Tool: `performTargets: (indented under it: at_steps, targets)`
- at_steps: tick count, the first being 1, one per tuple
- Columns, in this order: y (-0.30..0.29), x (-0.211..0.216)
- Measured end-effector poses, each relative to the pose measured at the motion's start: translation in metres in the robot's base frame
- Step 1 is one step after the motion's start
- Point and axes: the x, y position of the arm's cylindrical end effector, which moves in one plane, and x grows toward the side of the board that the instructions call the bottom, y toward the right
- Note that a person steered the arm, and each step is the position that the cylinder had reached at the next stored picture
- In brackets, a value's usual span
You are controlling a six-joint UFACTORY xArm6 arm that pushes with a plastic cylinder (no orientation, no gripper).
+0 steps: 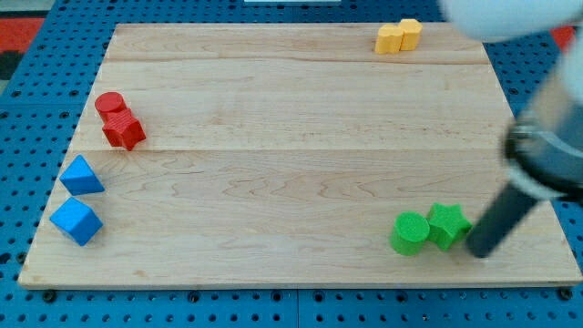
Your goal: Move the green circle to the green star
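The green circle [410, 232] is a short cylinder near the view's bottom right of the wooden board [291, 173]. The green star [448, 224] sits right beside it on its right, touching it. My tip [480, 251] is the lower end of the dark rod coming down from the view's right. It rests just right of and slightly below the green star, close to it or touching it.
A red circle [110, 105] and a red star [124, 130] sit together at the view's left. A blue triangle [82, 176] and a blue cube [76, 221] lie at the lower left. Two yellow blocks [398, 37] sit at the top right edge.
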Motion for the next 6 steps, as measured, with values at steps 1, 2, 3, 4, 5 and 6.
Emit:
performTargets:
  at_steps: [1,2,3,4,5,6]
  targets:
    - [-0.060,-0.017]
    - [-0.058,-0.034]
    - [-0.063,-0.001]
    - [-0.111,0.012]
    - [-0.176,0.006]
    - [-0.116,-0.017]
